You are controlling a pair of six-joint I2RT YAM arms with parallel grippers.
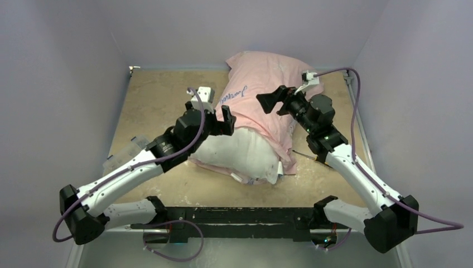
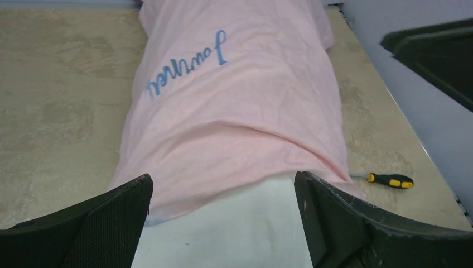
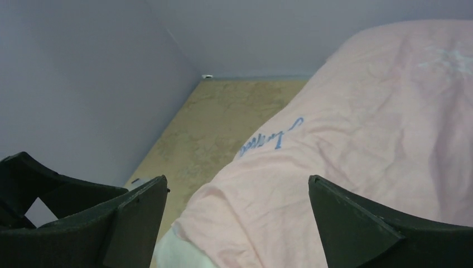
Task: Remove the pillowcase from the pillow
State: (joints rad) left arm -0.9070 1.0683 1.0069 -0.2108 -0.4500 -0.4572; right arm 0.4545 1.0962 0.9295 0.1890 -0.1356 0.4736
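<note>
Left gripper (image 2: 222,192) and right gripper (image 3: 237,184), spread and empty, flank the pillowcase (image 1: 262,95), apparently poised to strip the pillow (image 1: 240,153).

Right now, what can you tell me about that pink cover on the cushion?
The pillowcase is thin, pale pink, wrinkled fabric with blue script showing. It covers the far part of the pillow, whose white near end sticks out bare. It lies lengthwise on the table, its far end by the back wall. The left gripper and right gripper are open, neither gripping it.
</note>
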